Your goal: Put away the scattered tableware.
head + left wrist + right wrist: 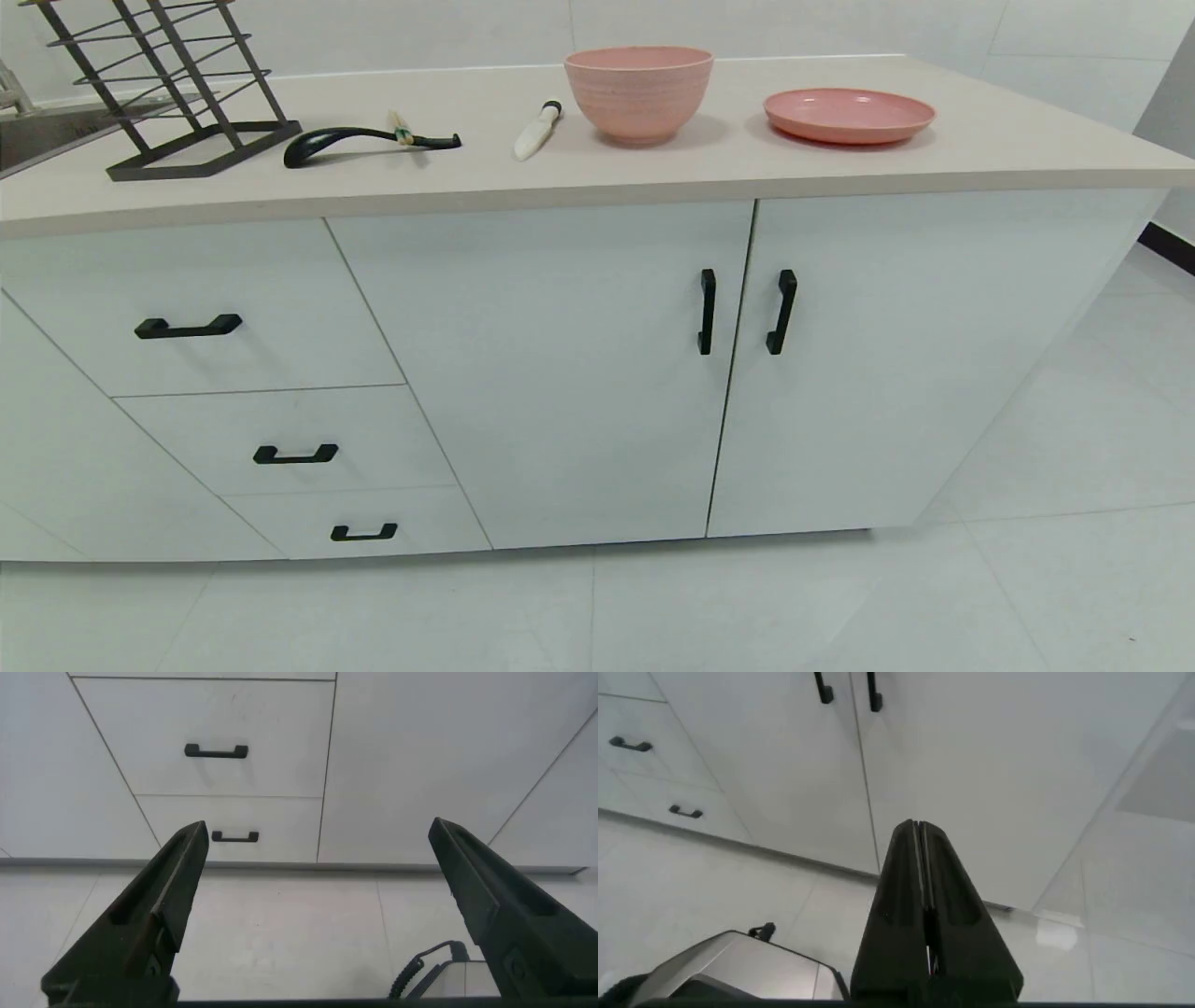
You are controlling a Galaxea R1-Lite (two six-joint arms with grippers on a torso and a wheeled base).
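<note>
Pink bowl (639,91) and pink plate (850,114) sit toward the right of the countertop (980,154). A white-handled utensil (537,131) and black ladle (364,140) lie loose to their left, so all 4 pieces await stowing. The dark wire rack (177,93) at far left probably suits the plate. Both arms hang low, facing the cabinet fronts. The left gripper (318,833) has its jaws wide apart, the right gripper (918,826) has its jaws pressed together, and neither holds anything.

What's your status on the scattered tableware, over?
Left gripper open, facing drawers; right gripper shut, empty, facing cabinet doors. Bowl, plate, black spoon, white utensil on countertop, untouched. Doors, drawers closed.
</note>
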